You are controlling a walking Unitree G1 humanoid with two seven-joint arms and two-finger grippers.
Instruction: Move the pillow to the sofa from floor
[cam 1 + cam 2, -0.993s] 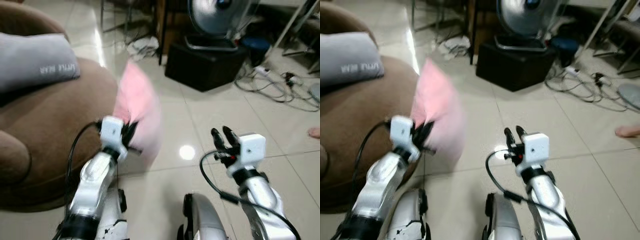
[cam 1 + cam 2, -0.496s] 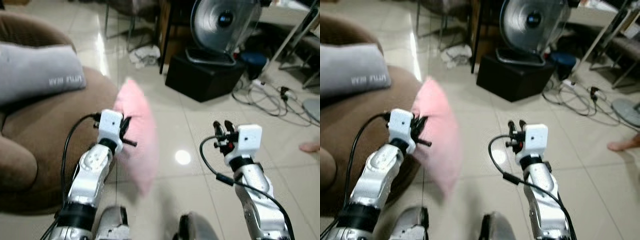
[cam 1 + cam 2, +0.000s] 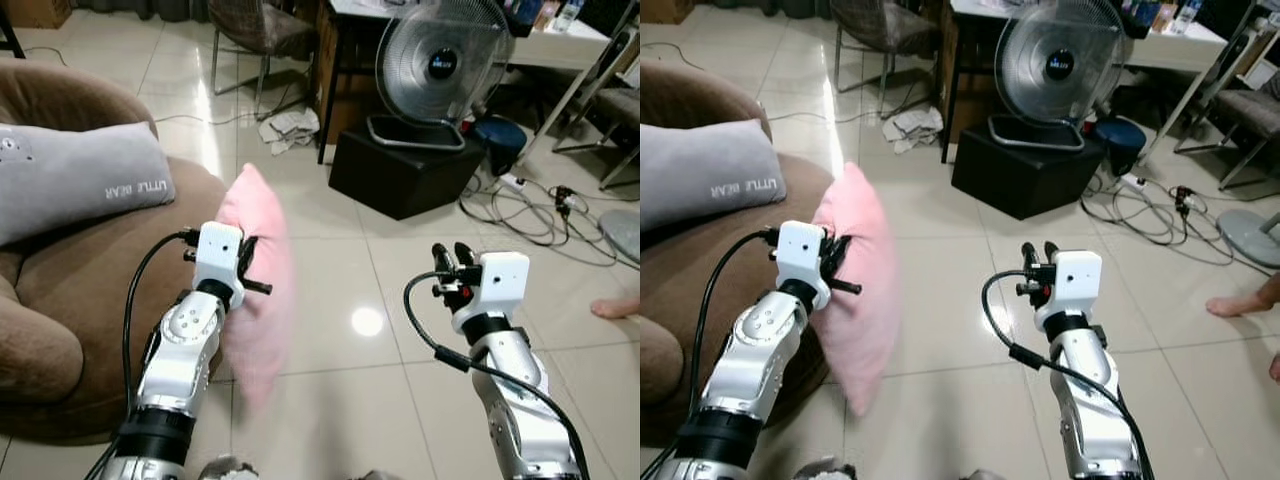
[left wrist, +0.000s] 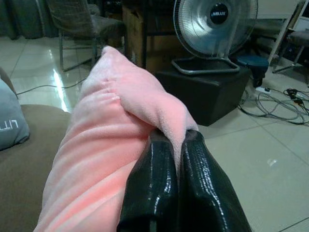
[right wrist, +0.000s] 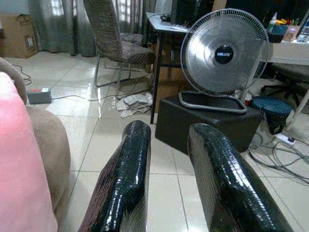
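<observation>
One pillow (image 3: 258, 290) hangs off the floor, pinched by a thin fold in our left gripper (image 4: 175, 145), sofa (image 3: 90, 270) at 9 o'clock. Right gripper (image 5: 169, 145) parted, empty. Fold probably shallow; a swing could shake it loose.

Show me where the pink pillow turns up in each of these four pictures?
Left eye view: pink pillow left of centre, hanging from the left gripper.
Right eye view: same.
Left wrist view: pinched between the fingers.
Right wrist view: left edge.
Shared landmark: the fan.
</observation>
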